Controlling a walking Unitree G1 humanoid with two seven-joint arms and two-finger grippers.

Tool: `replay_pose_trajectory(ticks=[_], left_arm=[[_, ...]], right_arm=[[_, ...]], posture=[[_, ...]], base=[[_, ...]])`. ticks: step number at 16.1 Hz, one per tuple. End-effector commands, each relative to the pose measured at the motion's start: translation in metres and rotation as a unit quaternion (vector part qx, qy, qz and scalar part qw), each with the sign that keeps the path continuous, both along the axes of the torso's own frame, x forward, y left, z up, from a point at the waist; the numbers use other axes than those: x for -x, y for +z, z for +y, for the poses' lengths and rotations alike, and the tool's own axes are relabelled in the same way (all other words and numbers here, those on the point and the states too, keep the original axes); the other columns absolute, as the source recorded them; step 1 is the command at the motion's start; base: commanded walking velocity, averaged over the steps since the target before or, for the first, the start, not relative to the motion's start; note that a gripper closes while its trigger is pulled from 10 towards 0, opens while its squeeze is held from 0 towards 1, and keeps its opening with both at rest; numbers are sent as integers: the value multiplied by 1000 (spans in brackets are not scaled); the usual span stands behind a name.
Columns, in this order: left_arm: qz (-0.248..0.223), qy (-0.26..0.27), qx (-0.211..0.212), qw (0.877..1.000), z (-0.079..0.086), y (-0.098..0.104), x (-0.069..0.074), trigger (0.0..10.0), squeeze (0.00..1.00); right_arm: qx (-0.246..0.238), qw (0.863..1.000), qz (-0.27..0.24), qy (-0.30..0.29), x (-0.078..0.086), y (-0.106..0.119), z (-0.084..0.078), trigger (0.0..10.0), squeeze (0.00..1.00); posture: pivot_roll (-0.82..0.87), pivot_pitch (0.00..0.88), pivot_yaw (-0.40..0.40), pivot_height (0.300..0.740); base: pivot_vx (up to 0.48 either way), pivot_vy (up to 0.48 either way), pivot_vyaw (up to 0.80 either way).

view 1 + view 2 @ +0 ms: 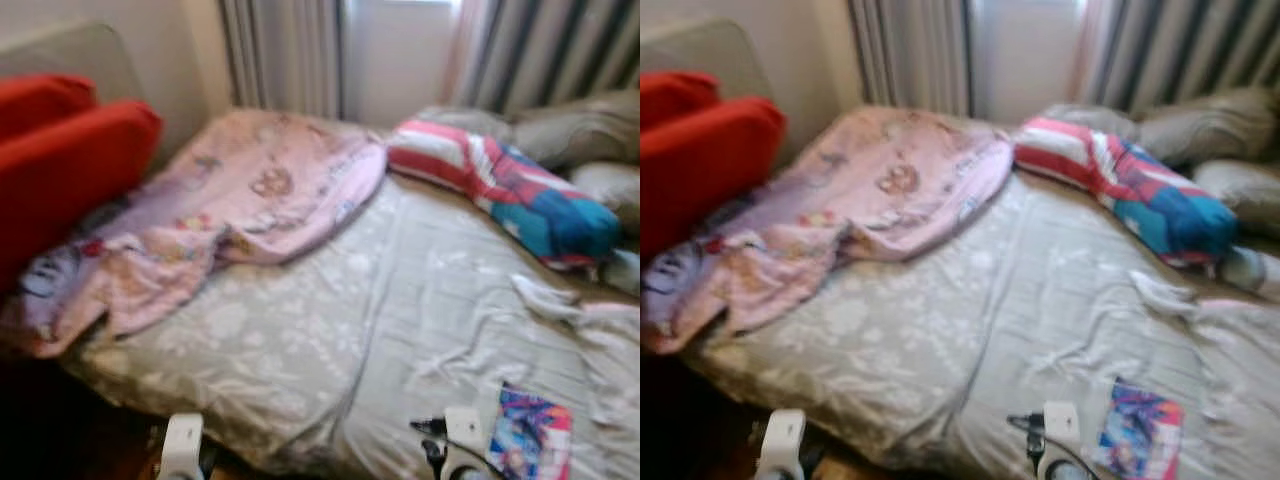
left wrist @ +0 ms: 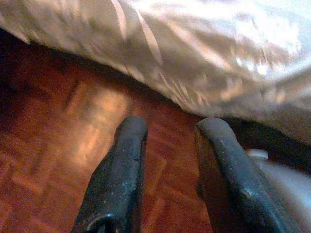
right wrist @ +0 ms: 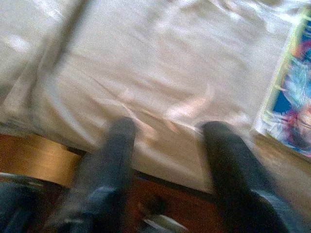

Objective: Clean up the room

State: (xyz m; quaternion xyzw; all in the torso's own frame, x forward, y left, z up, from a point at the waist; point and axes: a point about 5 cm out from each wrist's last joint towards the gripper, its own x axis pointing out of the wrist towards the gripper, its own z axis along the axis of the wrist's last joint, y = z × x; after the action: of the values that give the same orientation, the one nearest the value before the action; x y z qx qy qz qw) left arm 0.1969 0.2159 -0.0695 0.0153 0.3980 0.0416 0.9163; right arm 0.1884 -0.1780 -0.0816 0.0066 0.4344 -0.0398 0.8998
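Bed [image 1: 330, 330], one pink blanket [image 1: 230, 200], one colourful book [image 1: 530, 435], left gripper [image 2: 170, 141] and right gripper [image 3: 167, 141] both released.

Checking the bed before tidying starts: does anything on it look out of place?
Yes. The pink blanket lies crumpled across the far left corner, its end hanging off the bed's edge. A colourful book lies loose on the grey sheet at the near right.

Daylight comes through the window [image 1: 400, 50] between the curtains [image 1: 280, 55] behind the bed [image 1: 400, 330], washing that pane out to white. Both eye views are softly blurred throughout. The floor [image 2: 58, 160] beside the bed's near edge lies in deep shadow, with a warm glare patch on the wood. The right wrist view is smeared by motion.
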Motion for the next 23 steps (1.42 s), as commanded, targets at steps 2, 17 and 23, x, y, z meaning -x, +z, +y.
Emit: replay_pose_trajectory(ticks=[2, 17, 23], left_arm=[[4, -4, 6, 1000, -5, -2, 1, 10000, 0], [0, 2, 4, 1000, -2, 0, -2, 10000, 0], [0, 3, 4, 1000, -2, 0, -1, 10000, 0]], right_arm=[[3, 1000, 21, -21, 12, -5, -10, 10000, 0], [4, 1000, 18, -23, 9, -4, -8, 10000, 0], [7, 1000, 18, -21, 9, -4, -8, 10000, 0]], posture=[[116, 0, 13, 740], [137, 0, 12, 740], [136, 0, 11, 740]], base=[[0, 405, 0], [0, 405, 122], [0, 404, 0]])
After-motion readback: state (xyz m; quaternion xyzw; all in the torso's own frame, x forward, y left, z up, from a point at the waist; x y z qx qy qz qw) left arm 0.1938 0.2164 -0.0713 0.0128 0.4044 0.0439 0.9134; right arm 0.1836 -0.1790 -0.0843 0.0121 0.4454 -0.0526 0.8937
